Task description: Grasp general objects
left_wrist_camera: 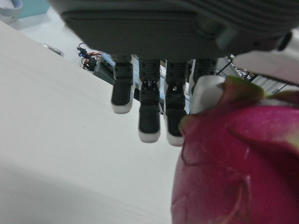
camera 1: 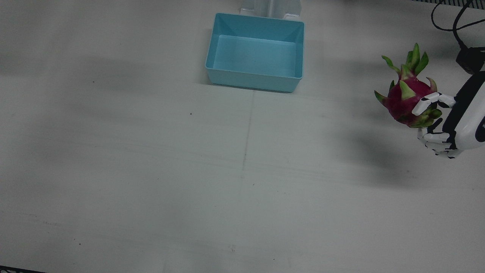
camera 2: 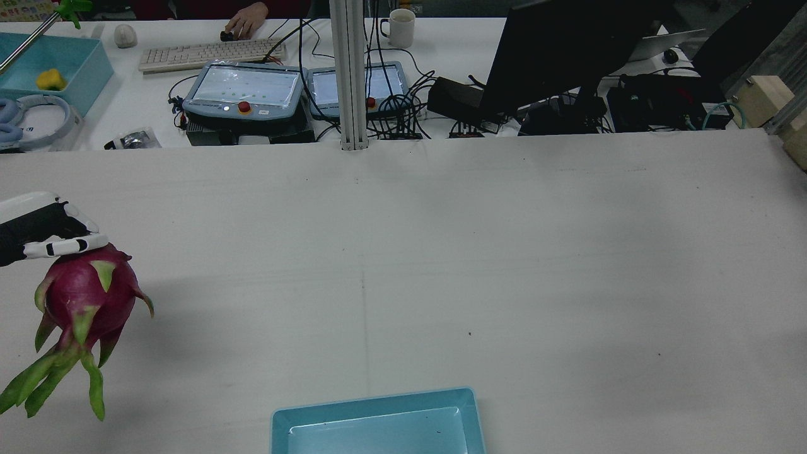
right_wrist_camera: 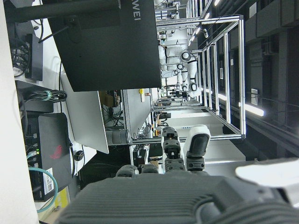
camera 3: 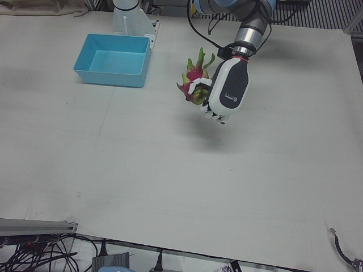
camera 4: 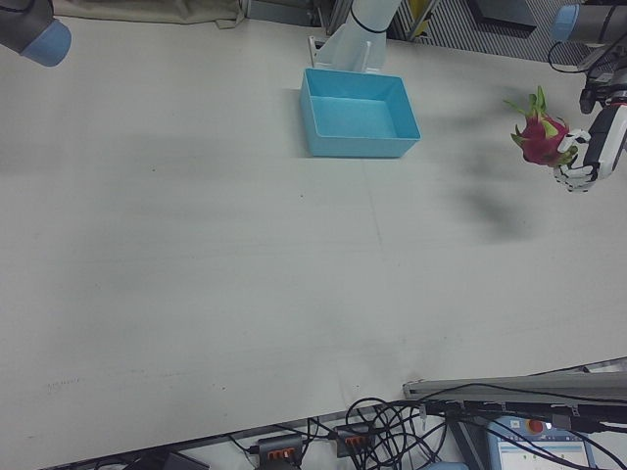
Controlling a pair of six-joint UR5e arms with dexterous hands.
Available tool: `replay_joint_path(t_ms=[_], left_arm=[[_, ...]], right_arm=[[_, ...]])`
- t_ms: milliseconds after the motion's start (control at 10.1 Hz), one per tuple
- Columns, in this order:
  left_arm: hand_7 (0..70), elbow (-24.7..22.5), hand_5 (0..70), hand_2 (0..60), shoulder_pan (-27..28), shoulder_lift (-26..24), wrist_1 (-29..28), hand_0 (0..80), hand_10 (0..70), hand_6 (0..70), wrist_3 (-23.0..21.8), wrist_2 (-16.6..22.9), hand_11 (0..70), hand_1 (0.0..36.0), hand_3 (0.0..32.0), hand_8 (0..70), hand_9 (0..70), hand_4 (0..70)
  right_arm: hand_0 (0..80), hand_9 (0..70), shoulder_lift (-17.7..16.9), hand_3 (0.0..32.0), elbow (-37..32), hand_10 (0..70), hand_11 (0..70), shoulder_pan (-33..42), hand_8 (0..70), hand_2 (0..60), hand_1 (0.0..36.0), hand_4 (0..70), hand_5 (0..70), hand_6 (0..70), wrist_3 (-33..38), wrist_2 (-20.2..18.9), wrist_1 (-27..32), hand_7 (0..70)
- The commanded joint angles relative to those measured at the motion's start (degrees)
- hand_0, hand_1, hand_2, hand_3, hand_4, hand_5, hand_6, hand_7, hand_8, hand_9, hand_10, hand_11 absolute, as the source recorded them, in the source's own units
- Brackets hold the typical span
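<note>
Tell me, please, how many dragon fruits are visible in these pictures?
1. The dragon fruit is held above the table by the left hand, off to the side of the blue bin. No other one is visible.

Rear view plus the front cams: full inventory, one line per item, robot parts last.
Dragon fruit: 1, magenta skin with green leafy scales, held above the white table at the robot's left edge.
Rectangular plastic bins: 2, light blue, one with nothing visible inside, on the table near the pedestals, the other on the desk behind with a yellow item inside.
White table: 1, worksurface.
Operators' desk behind, rear view: keyboard, two teach pendants, white mug, black monitor, cables.
Left hand: 1, white and black, shut on the dragon fruit.
Right hand: 1, seen only by its own camera, fingers extended, nothing held.
</note>
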Motion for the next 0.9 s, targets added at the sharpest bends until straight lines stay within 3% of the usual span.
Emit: replay_joint_path(t_ms=[0, 199, 398, 597, 796], left_arm=[[50.6, -3.2, 70.0, 60.0, 1.4, -8.1, 6.3, 37.9, 70.0, 70.0, -0.1, 3.7, 70.0, 17.6, 0.0, 57.3, 52.0, 65.6], [53.1, -3.4, 70.0, 60.0, 8.1, -12.3, 5.8, 40.5, 70.0, 70.0, 0.0, 3.7, 70.0, 18.4, 0.0, 57.2, 52.3, 69.4], [53.3, -3.3, 70.0, 60.0, 14.6, -17.3, 6.8, 40.1, 70.0, 70.0, 0.2, 2.3, 70.0, 17.3, 0.0, 57.2, 52.4, 68.3], [54.6, -2.9, 70.0, 60.0, 17.0, -20.9, 9.6, 40.9, 70.0, 70.0, 0.2, 0.2, 70.0, 16.0, 0.0, 57.1, 52.4, 66.4], [56.2, -2.8, 70.0, 60.0, 18.5, -23.1, 11.7, 41.7, 70.0, 70.0, 0.0, 0.2, 70.0, 16.8, 0.0, 56.6, 52.0, 70.0]], right_arm=[[0.0, 0.0, 0.0, 0.0, 0.0, 0.0, 0.0, 0.0, 0.0, 0.0, 0.0, 0.0, 0.0, 0.0, 0.0, 0.0, 0.0, 0.0], [0.0, 0.0, 0.0, 0.0, 0.0, 0.0, 0.0, 0.0, 0.0, 0.0, 0.0, 0.0, 0.0, 0.0, 0.0, 0.0, 0.0, 0.0], [0.0, 0.0, 0.0, 0.0, 0.0, 0.0, 0.0, 0.0, 0.0, 0.0, 0.0, 0.0, 0.0, 0.0, 0.0, 0.0, 0.0, 0.0], [0.0, 0.0, 0.0, 0.0, 0.0, 0.0, 0.0, 0.0, 0.0, 0.0, 0.0, 0.0, 0.0, 0.0, 0.0, 0.0, 0.0, 0.0], [0.0, 0.0, 0.0, 0.0, 0.0, 0.0, 0.0, 0.0, 0.0, 0.0, 0.0, 0.0, 0.0, 0.0, 0.0, 0.0, 0.0, 0.0]])
